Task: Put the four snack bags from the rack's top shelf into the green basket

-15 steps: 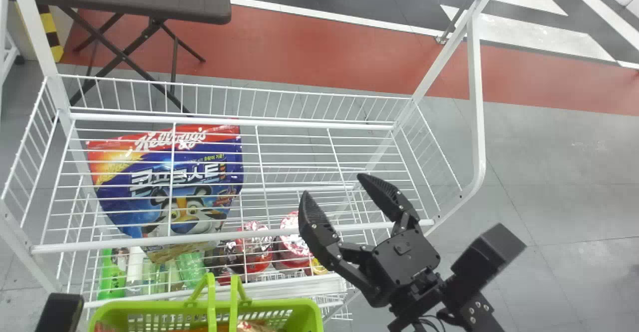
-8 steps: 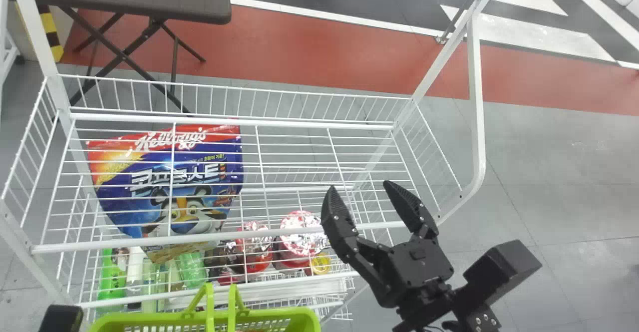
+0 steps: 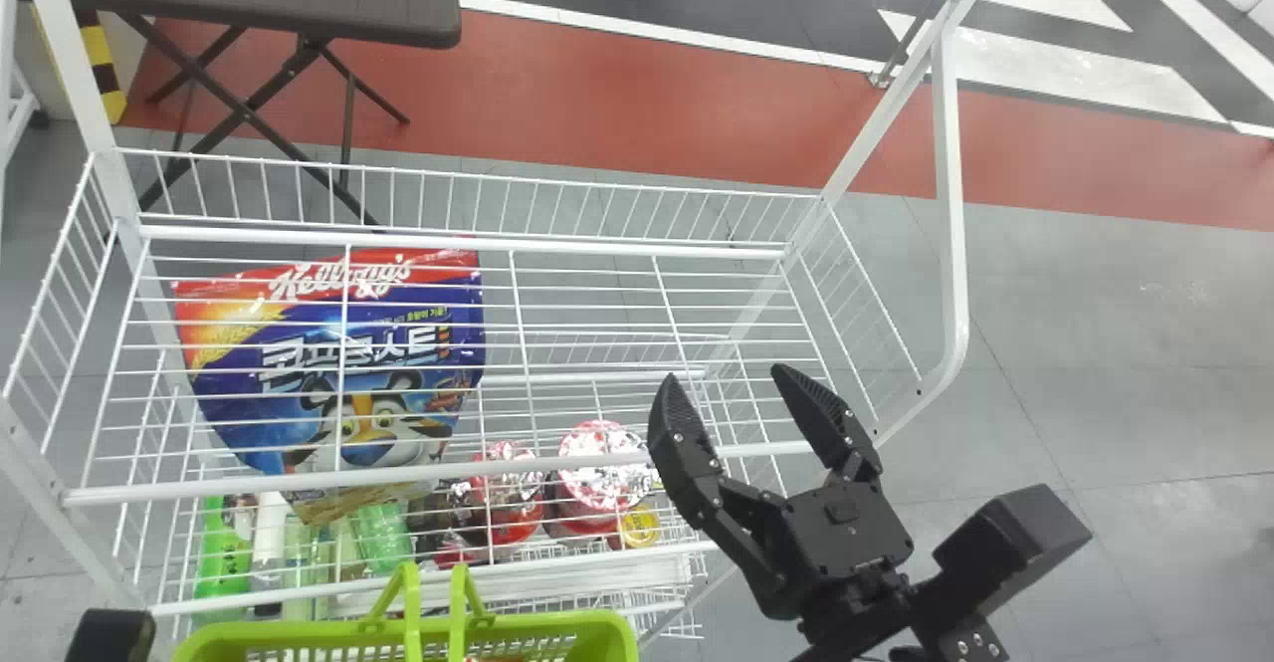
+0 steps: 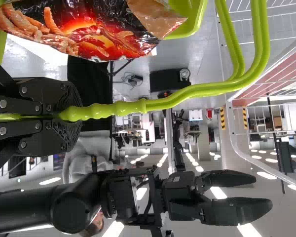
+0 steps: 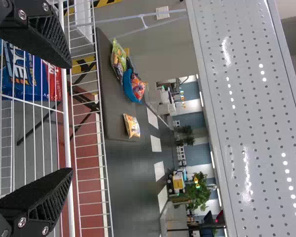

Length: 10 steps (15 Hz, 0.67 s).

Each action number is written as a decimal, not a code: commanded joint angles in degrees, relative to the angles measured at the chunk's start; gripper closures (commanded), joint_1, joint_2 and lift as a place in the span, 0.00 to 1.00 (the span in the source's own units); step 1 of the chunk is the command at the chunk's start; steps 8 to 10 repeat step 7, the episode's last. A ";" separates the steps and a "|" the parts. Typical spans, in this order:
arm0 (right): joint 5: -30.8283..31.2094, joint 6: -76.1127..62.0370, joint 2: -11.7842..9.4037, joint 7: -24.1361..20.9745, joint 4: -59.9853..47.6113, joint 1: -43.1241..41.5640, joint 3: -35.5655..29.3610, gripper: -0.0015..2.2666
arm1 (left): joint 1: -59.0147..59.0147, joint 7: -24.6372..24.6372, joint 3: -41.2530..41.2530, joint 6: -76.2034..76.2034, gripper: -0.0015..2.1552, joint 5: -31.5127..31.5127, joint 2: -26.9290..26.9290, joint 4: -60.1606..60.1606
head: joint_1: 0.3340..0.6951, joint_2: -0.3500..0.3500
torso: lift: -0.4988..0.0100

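At the head view's bottom left corner, a black part of my left gripper (image 3: 109, 635) shows beside the green basket (image 3: 328, 639). In the left wrist view, my left gripper (image 4: 71, 113) is shut on the basket's green handle (image 4: 172, 101); a black-and-red snack bag (image 4: 89, 30) lies at the basket. My right gripper (image 3: 725, 373) stands open over the front right edge of the rack's top wire shelf (image 3: 597, 244). In the right wrist view, the fingers of my right gripper (image 5: 70, 118) are wide apart with nothing between them.
Beneath the top shelf's wires are a big blue cereal bag (image 3: 348, 363), red-lidded tubs (image 3: 597, 473) and bottles (image 3: 224, 552). White rack posts (image 3: 954, 194) rise at the sides. A dark table (image 5: 113, 98) with snack bags stands behind.
My right gripper has moved to the right and slightly back toward the robot, still open. The green basket has shifted a little toward the head view's bottom edge.
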 commanded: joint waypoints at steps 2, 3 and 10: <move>-0.09 0.00 -0.10 0.00 0.53 -0.27 0.00 0.03 | 0.05 0.26 0.19 0.07 1.00 0.01 -0.09 -0.13 | 1.00 0.00 | 0.98; -0.09 0.00 -0.10 -0.09 0.70 -0.45 -0.09 0.03 | 0.05 0.53 0.19 0.07 1.00 0.01 -0.09 -0.13 | 1.00 0.00 | 0.98; -0.09 0.00 -0.18 0.00 1.23 -0.89 -0.09 0.03 | -0.12 0.88 0.01 0.07 1.00 0.01 -0.18 -0.22 | 1.00 0.00 | 0.98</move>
